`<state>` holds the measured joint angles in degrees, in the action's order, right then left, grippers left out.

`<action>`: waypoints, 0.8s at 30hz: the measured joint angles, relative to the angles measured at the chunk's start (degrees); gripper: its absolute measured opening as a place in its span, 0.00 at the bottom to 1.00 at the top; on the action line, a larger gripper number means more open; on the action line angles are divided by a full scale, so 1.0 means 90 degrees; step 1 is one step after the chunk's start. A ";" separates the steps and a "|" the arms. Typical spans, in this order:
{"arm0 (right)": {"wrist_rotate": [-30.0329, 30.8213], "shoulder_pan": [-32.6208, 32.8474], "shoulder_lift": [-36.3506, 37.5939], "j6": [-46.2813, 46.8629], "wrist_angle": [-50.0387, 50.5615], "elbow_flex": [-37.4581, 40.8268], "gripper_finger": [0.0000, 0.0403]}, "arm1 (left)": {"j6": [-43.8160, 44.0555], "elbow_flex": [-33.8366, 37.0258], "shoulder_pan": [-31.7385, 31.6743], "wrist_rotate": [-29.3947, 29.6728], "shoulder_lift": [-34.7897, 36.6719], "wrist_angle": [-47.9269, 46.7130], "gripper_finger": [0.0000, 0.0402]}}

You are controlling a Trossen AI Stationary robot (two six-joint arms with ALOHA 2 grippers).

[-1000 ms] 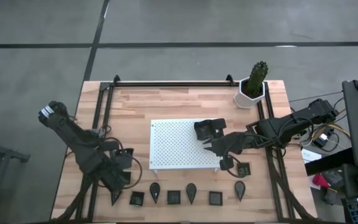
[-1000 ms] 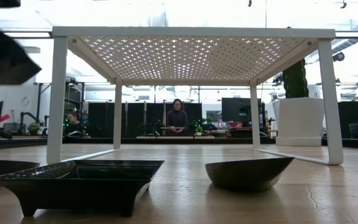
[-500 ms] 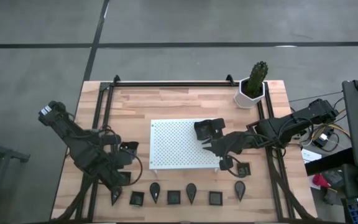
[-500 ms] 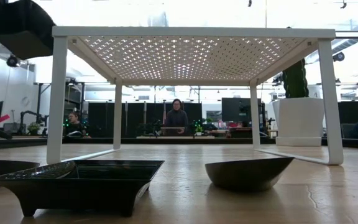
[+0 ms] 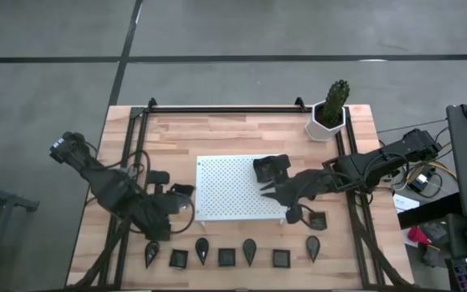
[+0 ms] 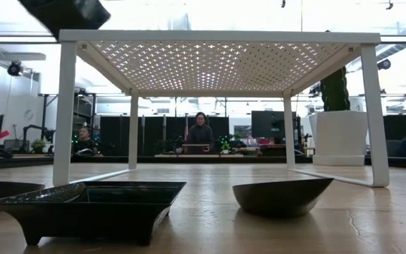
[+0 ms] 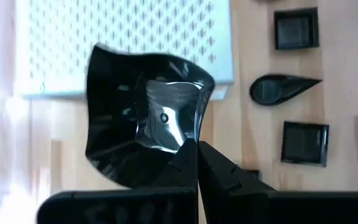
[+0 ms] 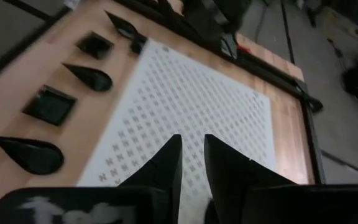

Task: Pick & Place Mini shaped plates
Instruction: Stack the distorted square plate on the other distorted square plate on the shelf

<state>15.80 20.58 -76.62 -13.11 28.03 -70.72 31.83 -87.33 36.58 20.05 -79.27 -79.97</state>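
Carry step, left arm. Left tool [image 7: 197,149] is pressed together on the rim of one black mini plate [image 7: 143,134], holding it in the air just off the white board's [image 5: 237,188] near-left corner; the overhead shows the tool [image 5: 177,196] beside that edge, the plate [image 5: 183,191] not yet over the board. In the table-level view the lifted plate [image 6: 65,13] hangs above board height at the left post. It looks tilted in the wrist view; exact shape hard to tell from the glare.

Right tool [image 8: 191,155] hovers over the board [image 8: 185,106], fingers a little apart, nothing between them. It sits at the board's right side in the overhead [image 5: 276,193], near a dark object [image 5: 272,168] on the board top; I can't tell whether that is a plate already placed or part of the arm.

Rest of the plates are on the desk [image 5: 217,134]: a row of teardrop and square ones [image 5: 227,256] along the front edge, plus one square plate [image 5: 319,220] right of the board. The cactus pot [image 5: 327,118] is at the back right, well clear.

Judgement: pick done, place pending. Next move calls for moving the left tool across onto the board, levelling the plate, lowering until it seats flat, then spreading the fingers. Risks: rim-only pinch could let the plate swing or land tilted, and the two arms come close over the board.
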 joint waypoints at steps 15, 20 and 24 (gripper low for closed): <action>-0.0616 -0.0015 -0.0339 -0.0496 -0.0886 0.0001 0.29 | -0.2065 -0.0283 -0.0969 -0.0375 -0.0719 0.0560 0.00; -0.0598 -0.0102 -0.0819 -0.0704 -0.0979 -0.0220 0.39 | -0.2591 -0.0638 -0.1079 -0.0393 -0.0879 0.0773 0.00; -0.0611 -0.0100 -0.1194 -0.1044 -0.1031 -0.0449 0.45 | -0.2955 -0.0912 -0.1108 -0.0209 -0.1102 0.0777 0.00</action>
<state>10.30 19.68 -87.36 -22.51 18.75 -74.75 5.24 -95.53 26.61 18.16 -89.19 -72.99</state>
